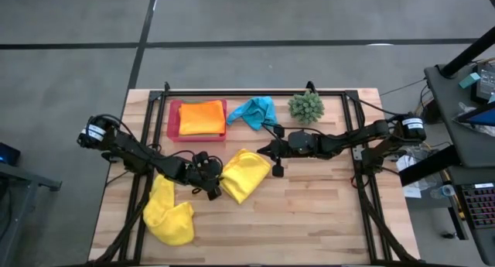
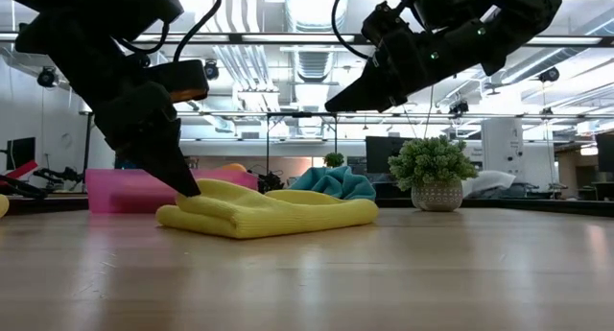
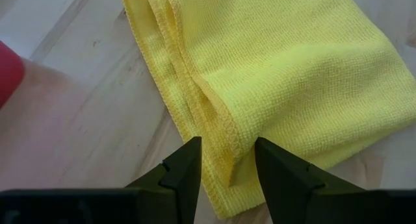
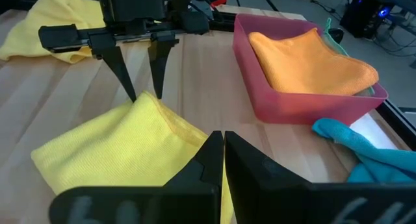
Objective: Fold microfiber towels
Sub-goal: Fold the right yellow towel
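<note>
**A:** Here, at a wooden desk [image 1: 309, 213], the left pincer [image 3: 226, 160] comes down on the left corner of a folded yellow towel [image 1: 246, 174] near the desk's middle. How should this step be done well?

**B:** My reading: the cloth is already doubled, so the fold wants finishing, not redoing. The layered hem runs between the two fingers [image 3: 185, 169]; the pincer ought to take all the layers together at that corner, then carry them low and straight so the edges stay matched. Catch only the top layer and the fold may peel open.

**A:** And how wide does the pincer stand?

**B:** About a third open, the tips straddling the stitched edge and touching or just above it. I cannot say it has a firm hold; the cloth lies flat on the desk.

**A:** The other arm?

**B:** The right pincer [image 1: 274, 171] hangs just right of the same towel, above the desk, its fingers pressed together on nothing.

**A:** Where are the remaining towels?

**B:** A second yellow towel [image 1: 168, 213] lies crumpled at the near left. An orange towel [image 1: 203, 117] sits folded in the pink tray [image 1: 173, 120] at the far side, with a turquoise towel [image 1: 255, 111] bunched just right of the tray. A small green plant [image 1: 306, 106] stands beyond that. A light green cloth shows under the orange towel.
</note>
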Controlling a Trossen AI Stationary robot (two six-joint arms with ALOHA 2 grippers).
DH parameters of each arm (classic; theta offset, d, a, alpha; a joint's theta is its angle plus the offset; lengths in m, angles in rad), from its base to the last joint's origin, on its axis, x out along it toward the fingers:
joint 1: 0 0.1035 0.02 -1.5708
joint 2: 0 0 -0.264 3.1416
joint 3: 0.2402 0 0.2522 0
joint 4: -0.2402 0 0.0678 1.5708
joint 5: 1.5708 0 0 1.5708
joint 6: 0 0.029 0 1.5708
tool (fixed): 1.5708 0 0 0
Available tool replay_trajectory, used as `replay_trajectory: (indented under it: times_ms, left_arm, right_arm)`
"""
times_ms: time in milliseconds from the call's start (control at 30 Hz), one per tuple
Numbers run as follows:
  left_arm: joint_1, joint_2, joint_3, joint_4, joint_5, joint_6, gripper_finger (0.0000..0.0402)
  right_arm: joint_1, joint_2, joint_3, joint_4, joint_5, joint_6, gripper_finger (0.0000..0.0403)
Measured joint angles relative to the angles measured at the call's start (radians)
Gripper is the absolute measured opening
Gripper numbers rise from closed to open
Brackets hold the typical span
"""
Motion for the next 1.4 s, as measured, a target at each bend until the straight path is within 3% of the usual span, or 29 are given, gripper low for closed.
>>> replay_trajectory:
  times_ms: [233,400,633,900,1400]
  left_arm:
    - [0.000,0.000,0.000,0.001,0.000,0.000,0.0128]
    - [0.000,0.000,0.000,0.001,0.000,0.000,0.0128]
    - [0.001,0.000,0.000,0.000,0.000,0.002,0.0128]
    - [0.001,0.000,0.000,0.002,0.000,-0.005,0.0128]
    - [0.006,0.000,0.000,0.002,0.001,-0.005,0.0128]
  right_arm:
    - [0.000,0.085,0.022,0.000,-0.014,0.005,0.0009]
    - [0.000,0.202,0.102,0.004,-0.078,0.005,0.0009]
    - [-0.005,0.299,0.212,-0.041,-0.079,-0.019,0.0009]
    - [-0.023,0.309,0.278,-0.170,-0.079,-0.035,0.0009]
    - [-0.026,0.309,0.285,-0.192,-0.079,0.009,0.0009]
